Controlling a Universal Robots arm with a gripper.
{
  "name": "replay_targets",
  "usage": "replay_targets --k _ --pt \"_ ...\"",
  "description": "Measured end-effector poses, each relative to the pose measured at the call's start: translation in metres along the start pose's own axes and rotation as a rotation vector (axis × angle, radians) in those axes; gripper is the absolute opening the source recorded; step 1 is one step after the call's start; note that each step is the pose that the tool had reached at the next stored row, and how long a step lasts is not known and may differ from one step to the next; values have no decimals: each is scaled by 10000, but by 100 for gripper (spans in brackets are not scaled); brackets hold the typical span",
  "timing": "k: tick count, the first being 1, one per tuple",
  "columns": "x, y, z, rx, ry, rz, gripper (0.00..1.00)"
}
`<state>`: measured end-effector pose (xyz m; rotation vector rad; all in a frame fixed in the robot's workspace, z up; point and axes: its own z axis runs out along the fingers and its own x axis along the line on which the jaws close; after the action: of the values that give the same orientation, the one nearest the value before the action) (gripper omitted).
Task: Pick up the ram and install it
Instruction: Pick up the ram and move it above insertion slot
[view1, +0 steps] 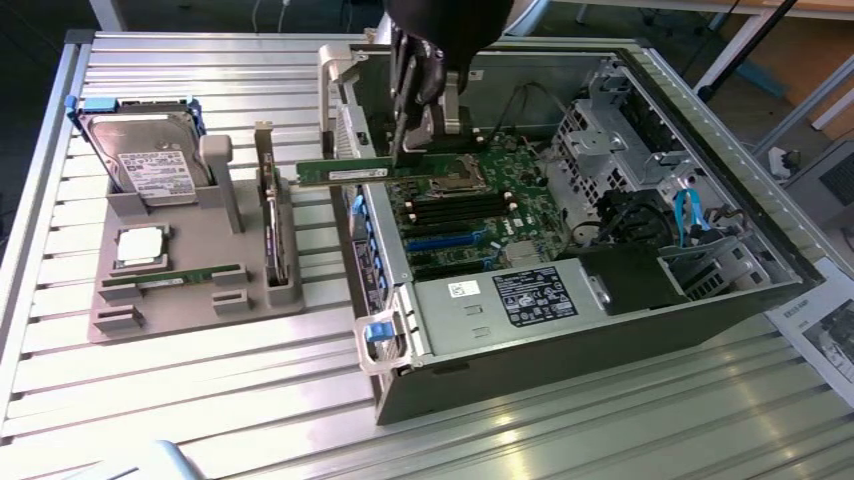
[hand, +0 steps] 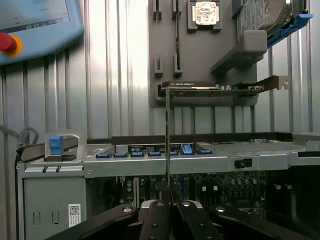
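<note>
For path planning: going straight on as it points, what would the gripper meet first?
Likely the black memory slots on the green motherboard, via the long green ram stick the gripper holds; depth unclear.

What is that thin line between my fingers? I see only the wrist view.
Observer: It is the ram, a green stick that you see edge-on; the gripper is shut on it.
Operator: How does it lie?
Observer: Level, above the open computer case, reaching over its wall toward the exterior view's left.
Operator: Is there another stick?
Observer: Yes, a second ram lies flat on the grey holder, beside the silver CPU chip.
</note>
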<state>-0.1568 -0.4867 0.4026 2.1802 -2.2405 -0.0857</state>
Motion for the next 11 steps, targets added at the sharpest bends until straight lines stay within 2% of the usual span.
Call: replay_targets --k 6,11 --pt "-3 -185 -9 -3 0 0 12" --pt "-7 -378 -18 -6 0 0 12"
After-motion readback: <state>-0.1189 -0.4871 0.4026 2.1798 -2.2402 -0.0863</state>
